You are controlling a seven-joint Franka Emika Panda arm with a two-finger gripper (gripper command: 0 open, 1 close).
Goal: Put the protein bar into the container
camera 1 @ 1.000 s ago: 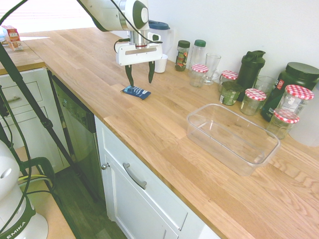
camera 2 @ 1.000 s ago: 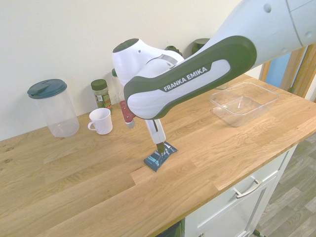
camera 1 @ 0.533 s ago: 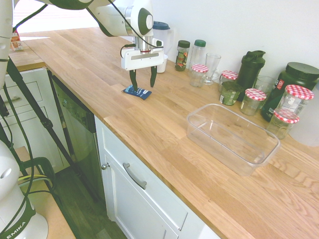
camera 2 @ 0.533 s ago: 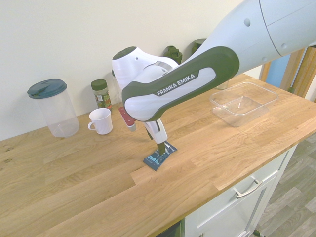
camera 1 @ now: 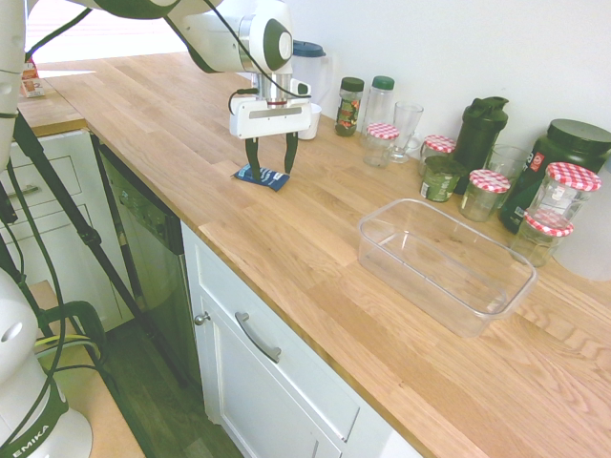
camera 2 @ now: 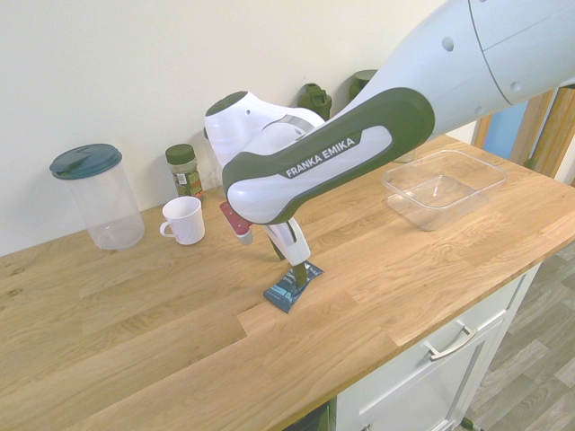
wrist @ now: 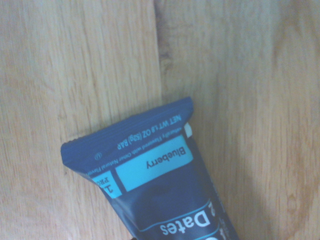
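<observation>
The protein bar (camera 1: 263,176) (camera 2: 293,283) (wrist: 155,180) lies flat on the wooden counter (camera 1: 315,239) in its dark blue wrapper with light blue labels. My gripper (camera 1: 271,168) (camera 2: 301,272) stands open straight over it, its two dark fingers down at the bar's sides, one near each long edge. Nothing is held. The container (camera 1: 444,262) (camera 2: 442,187), a clear rectangular tub, stands empty further along the counter, well away from the bar.
Red-checked-lid jars (camera 1: 489,194), glasses, a dark shaker bottle (camera 1: 479,132) and spice jars (camera 1: 350,105) line the wall behind the tub. A white mug (camera 2: 184,220) and a lidded clear pitcher (camera 2: 97,196) stand behind the arm. The counter's front edge runs some way from the bar.
The gripper has come down over the bar, from a little above it to fingertips beside the wrapper. The fingers stayed open. The bar has not moved.
</observation>
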